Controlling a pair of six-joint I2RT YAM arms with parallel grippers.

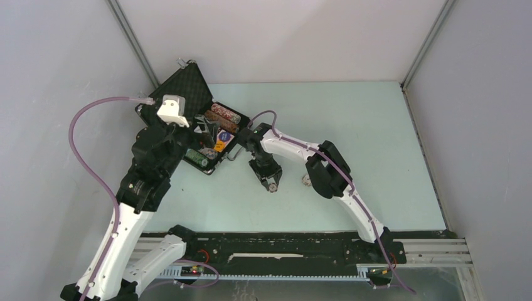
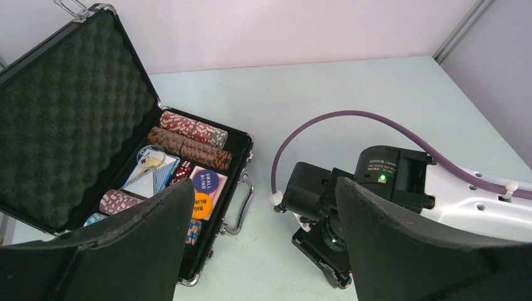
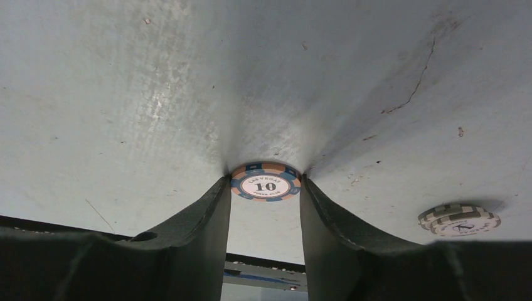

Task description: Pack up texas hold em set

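While the left gripper [image 2: 263, 251] is hovering over the middle of the open case, its jaws are standing wide apart and carrying nothing. The case is sitting at the far left of the table [image 1: 351, 125], its foam-lined lid [image 1: 182, 81] leaning back open and its handle [image 2: 241, 204] facing right.

Three rows of chips are showing inside from the left wrist: a red-and-white row [image 2: 191, 128] and a brown row [image 2: 188, 147] along the far side, and a pink row [image 2: 119, 202] at the near left. From above, a fourth, green row [image 1: 196, 158] is lying at the near edge. Between the rows are lying two card decks [image 2: 150, 179], one clear disc [image 2: 150, 157] on one of them, red dice [image 2: 182, 170] too small to count, and two round buttons, one blue [image 2: 207, 180] and one orange [image 2: 201, 205].

Just right of the case, the right gripper [image 3: 265, 182] is pointing down at the table and pinching one blue-and-orange chip [image 3: 265, 186] marked 10, with a finger against each edge. That chip is lying flat, apart from the case. Two grey chips [image 3: 459, 219] are lying stacked, slightly askew, just to its right.
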